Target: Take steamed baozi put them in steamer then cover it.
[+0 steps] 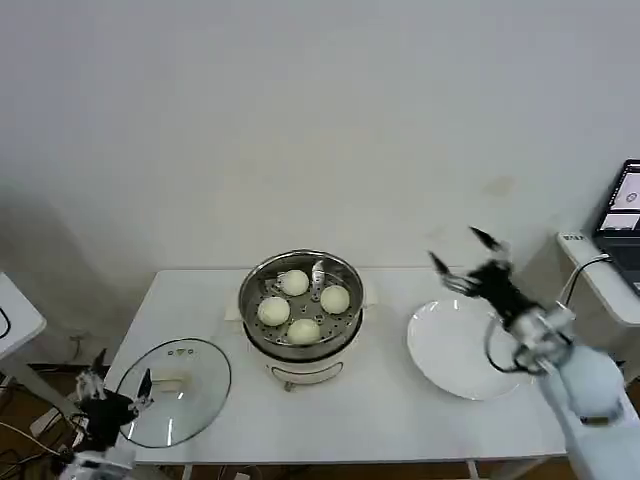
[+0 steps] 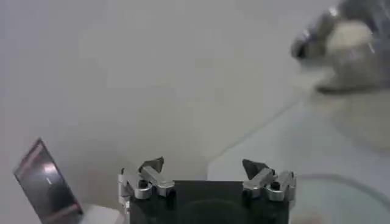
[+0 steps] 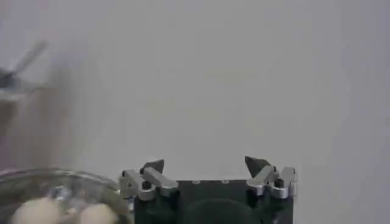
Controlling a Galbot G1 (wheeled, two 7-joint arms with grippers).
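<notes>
Four steamed baozi (image 1: pixel 304 306), small, smooth and cream-white, sit close together on the perforated tray inside the steamer (image 1: pixel 300 342), none stacked on another. The steamer is a round, shiny steel pot standing upright on a white base at the middle of the table (image 1: pixel 390 400), uncovered. The cover (image 1: pixel 172 390), a clear glass lid with a metal rim and a whitish handle at its centre, lies flat on the table, well to the steamer's left and nearer the front edge.

Seemingly no legible text anywhere.
</notes>
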